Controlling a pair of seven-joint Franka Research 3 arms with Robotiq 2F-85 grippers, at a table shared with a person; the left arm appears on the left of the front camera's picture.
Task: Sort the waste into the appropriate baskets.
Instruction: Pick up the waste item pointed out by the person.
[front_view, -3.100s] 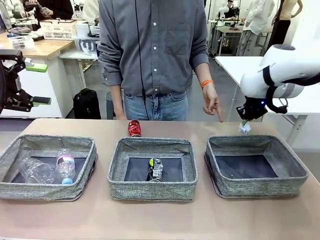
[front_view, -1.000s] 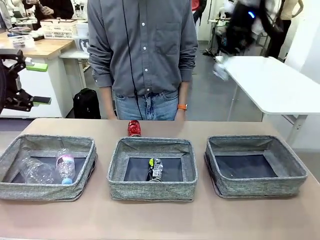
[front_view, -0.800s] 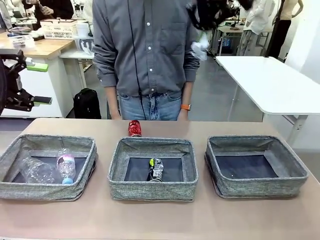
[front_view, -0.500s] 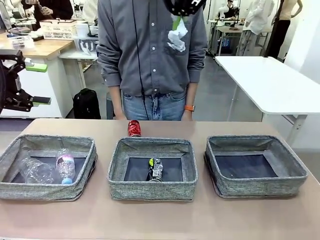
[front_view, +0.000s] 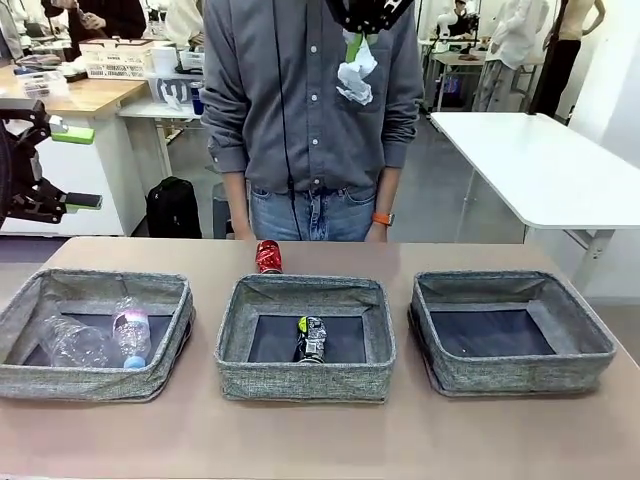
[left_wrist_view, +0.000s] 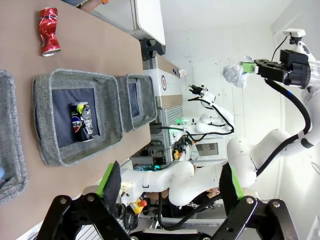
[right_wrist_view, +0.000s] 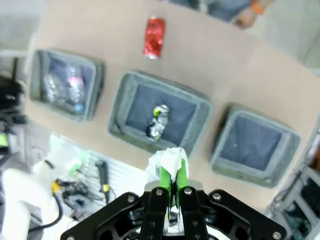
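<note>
A: On the near half of the desk (front_view: 320, 440), three baskets in a row. Left basket (front_view: 80, 380): two clear bottles (front_view: 132, 335). Middle basket (front_view: 305, 380): dark can (front_view: 311, 340). Right basket (front_view: 520, 375): nothing in it that I can make out.

B: Behind them?

A: Red can (front_view: 268, 256) lying on the desk just behind the middle basket, not sorted yet. Left claw (front_view: 78, 168) off at the left side, fingers apart, nothing in it.

B: And the paper wad (front_view: 355, 72)?

A: High up, level with the person's (front_view: 290, 130) chest. The right claw (right_wrist_view: 174, 181) is clamped on one edge of it, and most of the wad hangs free.

B: Risks?

A: Three, by my reckoning. Thin pinch: a jerk could shake it loose, and from that height light paper may drift anywhere. Position: in the right wrist view it sits roughly above the middle basket, so letting go here would likely drop paper in with the can. Wrong bin, if the empty one is meant for it.

B: Third?

A: The person stands right at the far edge of the desk. An arm sweeping across at chest level could brush them.
</note>
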